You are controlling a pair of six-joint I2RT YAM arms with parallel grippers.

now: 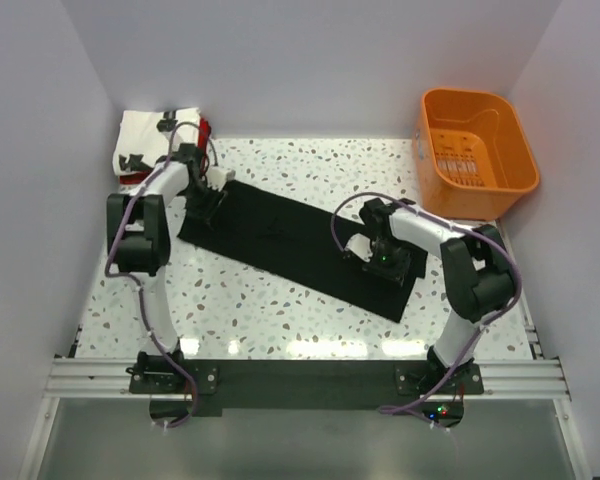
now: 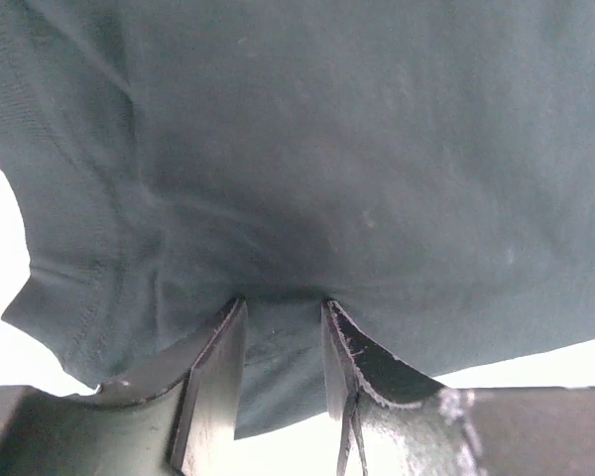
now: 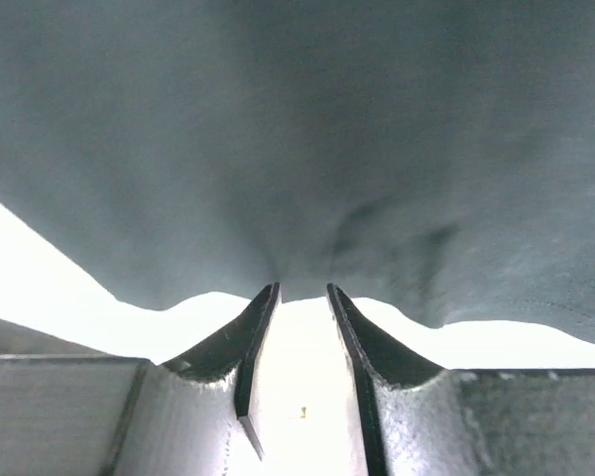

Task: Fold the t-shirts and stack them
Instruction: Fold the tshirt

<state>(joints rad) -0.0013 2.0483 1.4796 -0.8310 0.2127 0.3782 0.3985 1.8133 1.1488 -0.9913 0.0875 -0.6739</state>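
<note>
**A:** Top external view first. Where is the black shirt (image 1: 290, 240)?

**B:** It lies flat on the table (image 1: 280, 315) as a long strip. It runs slantwise from the far left to the near right.

**A:** And the other shirts?

**B:** The white shirt (image 1: 145, 140), with black figures printed on it, is in the far left corner. A small part of the red shirt (image 1: 206, 128) shows at its right side. The basket (image 1: 460, 200) stands in the far right corner, well apart from the white and red shirts.

**A:** Where are the arms?

**B:** One is at each end of the strip. The left gripper (image 1: 212, 203) is down on the far left end, and the right gripper (image 1: 380, 258) is down on the near right end.

**A:** What does the left wrist view show?

**B:** The two fingers stand a little apart, and the hem of the black shirt passes between them. The cloth has creases just above the tips. I cannot tell if the fingers really pinch it or only stand around it.

**A:** And the right wrist view?

**B:** There the fingers are also a narrow way apart, but between them I see only the bright table. The edge of the black shirt lies just at the tips, with some wrinkles behind it. No cloth shows inside the gap.
</note>
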